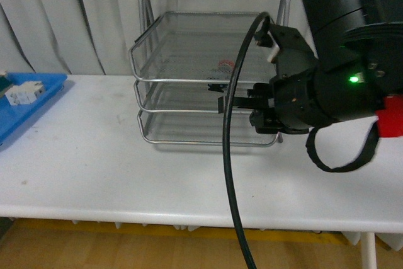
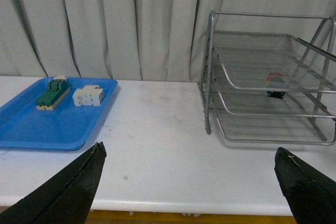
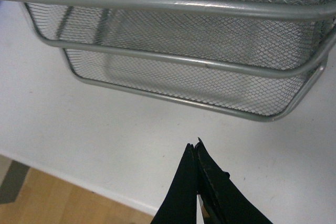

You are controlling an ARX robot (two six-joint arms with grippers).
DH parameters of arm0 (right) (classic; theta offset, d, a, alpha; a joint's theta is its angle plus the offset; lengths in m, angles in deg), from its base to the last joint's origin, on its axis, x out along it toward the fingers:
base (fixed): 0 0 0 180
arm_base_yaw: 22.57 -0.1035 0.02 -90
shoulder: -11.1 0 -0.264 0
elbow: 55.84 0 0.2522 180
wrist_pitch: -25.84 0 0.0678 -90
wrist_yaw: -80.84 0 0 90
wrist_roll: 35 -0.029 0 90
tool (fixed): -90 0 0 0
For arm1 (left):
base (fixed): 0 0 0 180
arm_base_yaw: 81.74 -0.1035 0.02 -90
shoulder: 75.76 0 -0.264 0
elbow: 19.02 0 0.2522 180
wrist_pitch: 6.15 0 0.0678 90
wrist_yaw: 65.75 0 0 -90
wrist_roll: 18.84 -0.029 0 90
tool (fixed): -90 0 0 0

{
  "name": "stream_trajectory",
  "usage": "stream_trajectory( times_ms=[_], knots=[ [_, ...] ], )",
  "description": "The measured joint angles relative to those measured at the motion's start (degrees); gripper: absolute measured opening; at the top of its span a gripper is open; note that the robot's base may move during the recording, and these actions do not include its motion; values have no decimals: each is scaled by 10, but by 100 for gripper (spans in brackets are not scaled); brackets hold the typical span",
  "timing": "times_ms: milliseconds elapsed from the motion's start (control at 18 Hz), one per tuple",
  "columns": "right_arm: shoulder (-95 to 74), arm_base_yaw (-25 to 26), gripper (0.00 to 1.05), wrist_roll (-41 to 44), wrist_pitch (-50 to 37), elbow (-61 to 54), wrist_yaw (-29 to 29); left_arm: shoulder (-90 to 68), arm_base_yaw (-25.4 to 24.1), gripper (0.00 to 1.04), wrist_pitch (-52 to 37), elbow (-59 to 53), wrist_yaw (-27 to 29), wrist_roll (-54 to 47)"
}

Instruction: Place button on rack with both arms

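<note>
Table point(image 1: 94, 168): white top, carrying all items.
Rack point(image 1: 208, 80): silver three-tier wire mesh, standing upright at the rear of the table.
Blue tray point(image 2: 52, 121): at the table's left end, well apart from the rack; holds a green-and-cream block point(image 2: 52, 94) and a white block point(image 2: 87, 97).
Right gripper point(image 3: 196, 153): fingers pressed together, nothing between them; positioned in front of the rack's lower tiers.
Left gripper point(image 2: 189, 182): fingers spread wide, empty, above bare table.
Button point(image 2: 274, 85): resting on the middle tier, red cap seen through the top tier's mesh.

No legible text or labels anywhere.
</note>
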Motion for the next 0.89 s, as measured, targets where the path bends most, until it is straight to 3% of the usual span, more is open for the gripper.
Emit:
stream_trajectory(
  times_ms=[111,167,278,390,445,668,891],
  knots=[
    [118,4,2,-13,-58,-118,-3,0,0,98,0,0,0,0],
    [150,4,2,16,-208,-182,81,0,0,98,0,0,0,0],
    [297,43,2,89,-361,-330,200,0,0,98,1,0,0,0],
    [515,128,2,116,-247,-427,154,0,0,98,0,0,0,0],
    [610,175,2,120,-181,-466,97,0,0,98,0,0,0,0],
    [720,218,2,123,-122,-508,72,0,0,98,0,0,0,0],
    [773,217,2,125,-122,-524,65,0,0,98,0,0,0,0]
  ],
)
